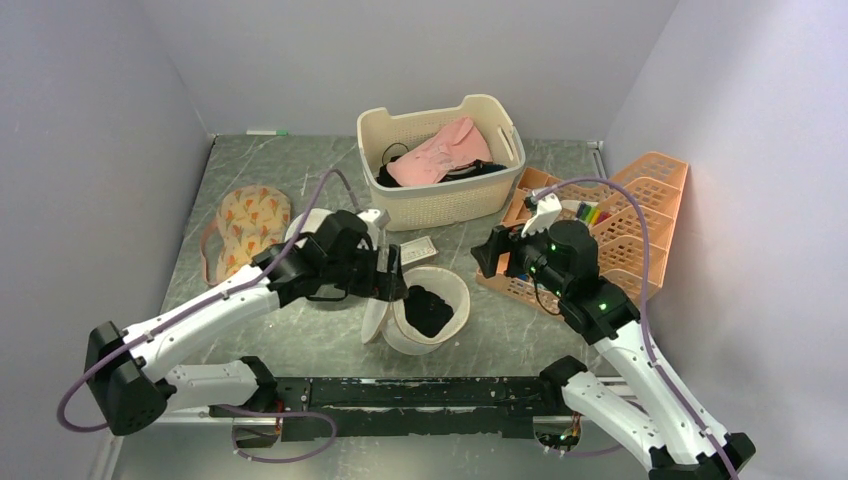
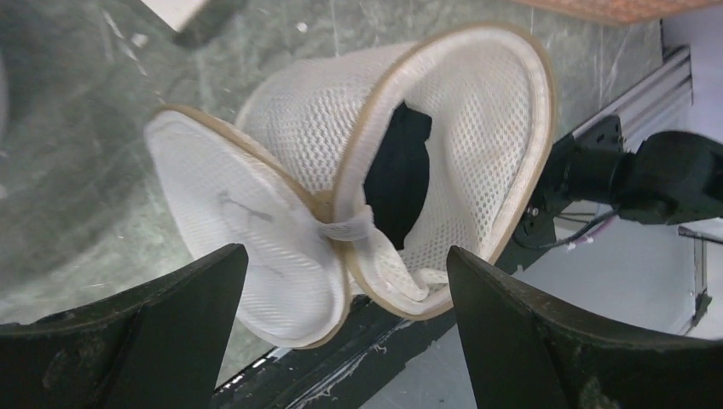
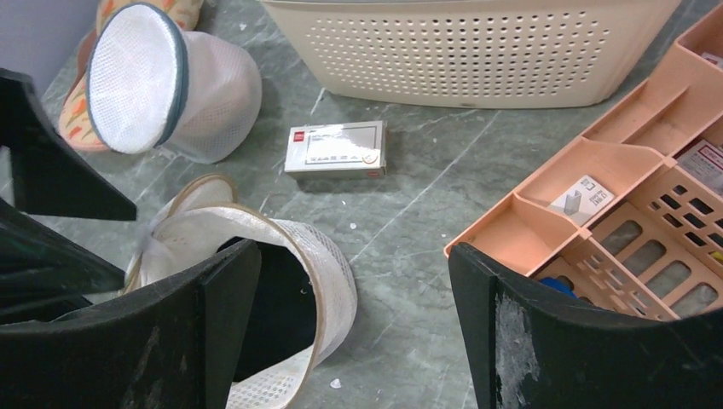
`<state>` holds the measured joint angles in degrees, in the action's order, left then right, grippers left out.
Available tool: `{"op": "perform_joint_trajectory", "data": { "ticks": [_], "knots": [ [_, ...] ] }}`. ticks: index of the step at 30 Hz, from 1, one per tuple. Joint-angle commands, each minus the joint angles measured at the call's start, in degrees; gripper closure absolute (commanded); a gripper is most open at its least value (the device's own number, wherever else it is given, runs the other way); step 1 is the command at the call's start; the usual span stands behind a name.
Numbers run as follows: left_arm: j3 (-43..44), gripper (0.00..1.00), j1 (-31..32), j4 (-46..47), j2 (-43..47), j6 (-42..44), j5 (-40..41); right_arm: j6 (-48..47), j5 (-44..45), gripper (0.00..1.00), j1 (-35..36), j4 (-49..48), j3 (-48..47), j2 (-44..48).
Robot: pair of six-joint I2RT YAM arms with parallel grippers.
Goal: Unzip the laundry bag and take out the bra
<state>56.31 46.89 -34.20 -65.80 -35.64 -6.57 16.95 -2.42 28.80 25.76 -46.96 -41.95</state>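
Note:
The laundry bag (image 1: 452,290) lies unzipped in the middle of the table, its round lid (image 1: 376,322) hanging open at the left. A black bra (image 1: 428,308) sits inside it. In the left wrist view the bag's mesh wall (image 2: 477,128), the lid (image 2: 247,247) and the bra (image 2: 396,175) show beyond the fingers. My left gripper (image 1: 393,285) (image 2: 343,250) is open and empty, just above the bag's left rim. My right gripper (image 1: 487,258) (image 3: 351,249) is open and empty, to the right of the bag (image 3: 328,277), with the bra (image 3: 273,315) partly behind its left finger.
A plain white round mesh bag (image 3: 170,81) lies at the left behind my left arm, next to a floral patterned item (image 1: 250,222). A small box (image 3: 337,146) lies behind the laundry bag. A cream basket (image 1: 420,205) with pink clothing (image 1: 440,152) stands at the back. An orange organizer (image 1: 630,225) stands at the right.

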Motion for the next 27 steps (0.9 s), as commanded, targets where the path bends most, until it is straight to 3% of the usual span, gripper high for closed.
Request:
{"op": "perform_joint_trajectory", "data": {
  "ticks": [1, 3, 10, 15, 20, 24, 27],
  "knots": [
    [0.02, 0.01, 3.66, -0.77, -3.65, -3.62, 1.85, -1.23, -3.70, 0.17, -0.06, -3.01, 0.99, 1.15],
    [0.06, 0.00, 4.99, -0.86, -5.15, -4.70, 2.97, -1.74, -6.32, 0.15, -0.07, -2.90, 0.69, 0.52],
    [-1.30, 0.21, 6.45, 0.92, -5.19, -6.91, 5.60, -2.17, -24.58, 0.17, -0.02, -6.67, 3.64, -3.37],
    [-2.26, 0.49, 6.50, 1.81, -4.71, -8.29, 6.57, 0.46, -33.66, 0.24, 1.32, -12.81, 7.54, -4.84],
    [-2.37, 0.67, 6.52, 1.33, -4.86, -7.86, 7.57, 5.48, -33.70, 0.31, 7.77, -17.86, 9.80, -10.02],
    [-4.24, 0.73, 6.59, 4.19, -3.25, -7.57, 6.32, 6.15, -26.54, 0.41, 16.02, -16.64, 8.76, -14.61],
    [-4.36, 0.88, 6.60, 5.37, -2.64, -6.93, 6.03, 7.19, -19.79, 0.46, 20.66, -16.91, 8.30, -16.92]
  ]
}}
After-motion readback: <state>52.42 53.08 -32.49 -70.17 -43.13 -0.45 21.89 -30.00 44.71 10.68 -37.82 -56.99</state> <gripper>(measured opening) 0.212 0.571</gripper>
